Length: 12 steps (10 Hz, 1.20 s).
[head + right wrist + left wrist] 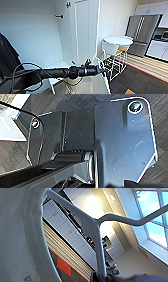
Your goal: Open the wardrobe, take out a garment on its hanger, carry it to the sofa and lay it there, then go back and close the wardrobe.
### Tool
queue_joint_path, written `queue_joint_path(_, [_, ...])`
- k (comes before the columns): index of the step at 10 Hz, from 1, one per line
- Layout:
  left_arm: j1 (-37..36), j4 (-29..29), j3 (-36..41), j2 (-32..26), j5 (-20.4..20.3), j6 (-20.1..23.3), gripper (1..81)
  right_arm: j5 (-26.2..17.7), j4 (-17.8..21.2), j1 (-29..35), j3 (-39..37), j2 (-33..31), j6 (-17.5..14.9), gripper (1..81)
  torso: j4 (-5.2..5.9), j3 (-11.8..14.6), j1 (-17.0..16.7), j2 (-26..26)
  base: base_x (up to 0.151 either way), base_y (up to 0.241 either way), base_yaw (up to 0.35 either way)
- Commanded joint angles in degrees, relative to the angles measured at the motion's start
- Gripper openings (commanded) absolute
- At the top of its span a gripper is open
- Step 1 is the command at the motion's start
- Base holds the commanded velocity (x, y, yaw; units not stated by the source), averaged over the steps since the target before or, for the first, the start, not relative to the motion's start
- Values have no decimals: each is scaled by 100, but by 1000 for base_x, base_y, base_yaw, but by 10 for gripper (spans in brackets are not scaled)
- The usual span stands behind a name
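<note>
**Left gripper holds hanger beside open wardrobe**

Left gripper [102, 69], at the end of the dark arm [57, 73] that reaches in from the left of the head view, is pinched on the hanger [98, 62]. A thick plastic bar extends from the fingers, and the garment [93, 85] hangs below the arm as a pale sheet of fabric. In the left wrist view the hanger [98, 243] runs up from the gripper as a white bar that forks into the sloping shoulder arms, and the white shirt fabric [20, 235] lies close against the camera.

Behind the arm the wardrobe [37, 32] stands open, its white interior bare on the back wall, with a short dark rail stub [59, 16] near the top. One door [86, 30] is swung outward to the right of the opening.

To the right stands a round white table [118, 40] with white wire-legged chairs [110, 50] beside it. Farther back are a steel fridge [141, 32] and white cabinets [157, 48]. Dark carpet [135, 80] covers the near floor.

Whether the right gripper is spread or closed, I cannot tell; its wrist view shows the dark plate [122, 139] over grey carpet [10, 154].
</note>
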Motion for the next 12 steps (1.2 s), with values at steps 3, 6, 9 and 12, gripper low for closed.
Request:
queue_joint_path(3, [-1025, 267, 270, 42, -281, 112, 10, -338, 38, 192, 24, 53, -21, 811, 2, 0, -2, 0, 0, 0, -234])
queue_joint_path(6, [-1025, 284, 314, 24, -281, 112, 10, -338, 38, 201, 33, 53, -21, 811, 2, 0, -2, 0, 0, 0, -233])
queue_joint_path(9, [-1033, 293, 323, 24, -281, 112, 10, -338, 38, 201, 50, 53, -21, 811, 2, 0, -2, 0, 0, 0, -234])
queue_joint_path(12, [-1026, 293, 332, 33, -281, 112, 10, -338, 38, 184, 24, 35, -21, 811, 2, 0, -2, 0, 0, 0, -233])
